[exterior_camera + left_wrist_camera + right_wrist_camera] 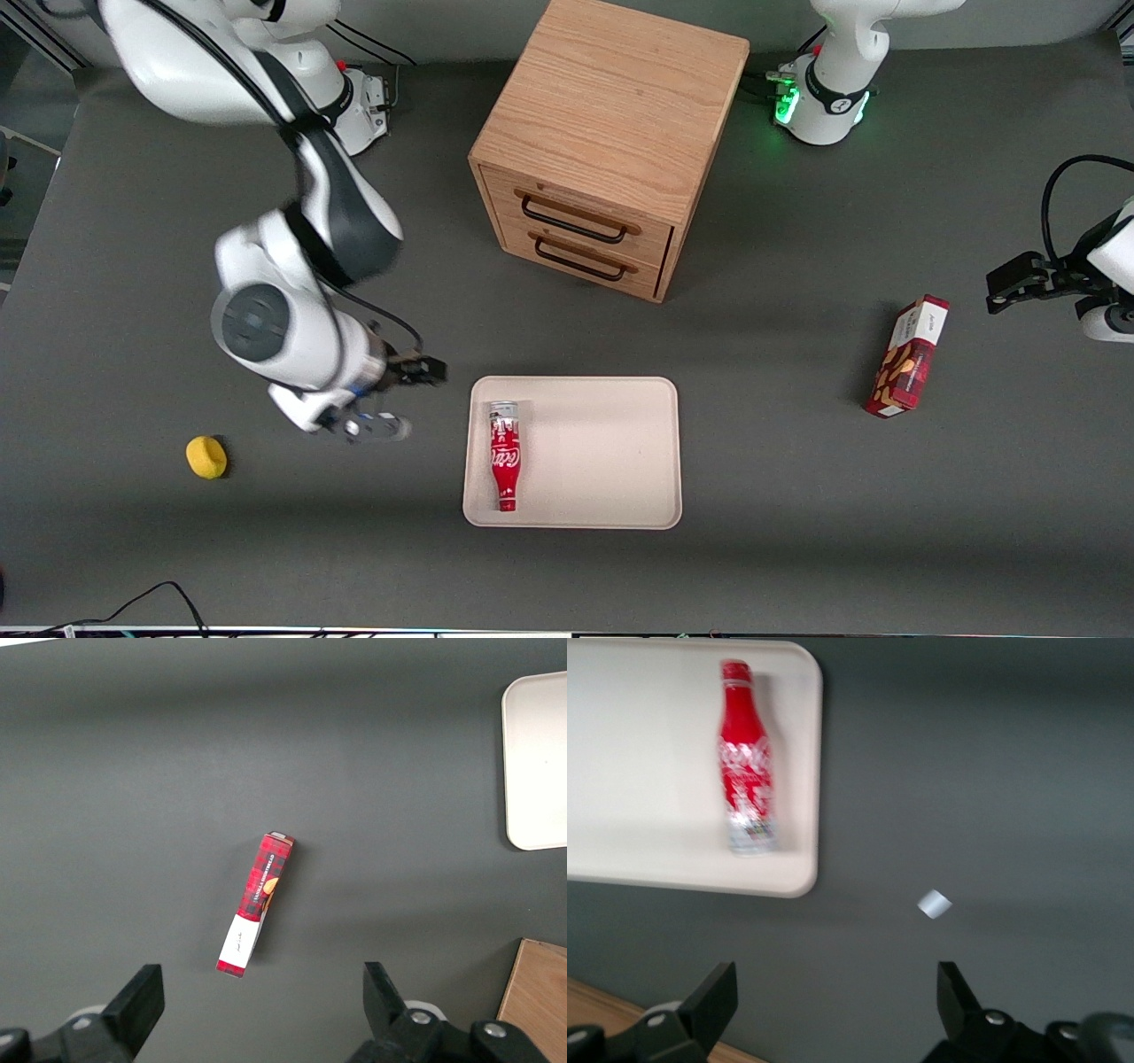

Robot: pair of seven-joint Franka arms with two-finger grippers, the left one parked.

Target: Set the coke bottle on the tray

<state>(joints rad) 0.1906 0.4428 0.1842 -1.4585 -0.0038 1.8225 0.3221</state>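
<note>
The coke bottle (504,455) lies flat on the cream tray (602,461), along the tray's edge toward the working arm, red cap toward the front camera. In the right wrist view the bottle (747,757) lies on the tray (647,815) near its rim. My gripper (376,425) is open and empty above the bare table, beside the tray toward the working arm's end, apart from the bottle. Its fingers (713,1005) stand wide apart over grey table.
A wooden two-drawer cabinet (611,142) stands farther from the front camera than the tray. A yellow ball (206,457) lies toward the working arm's end. A red snack box (908,356) lies toward the parked arm's end. A small white scrap (934,904) lies on the table.
</note>
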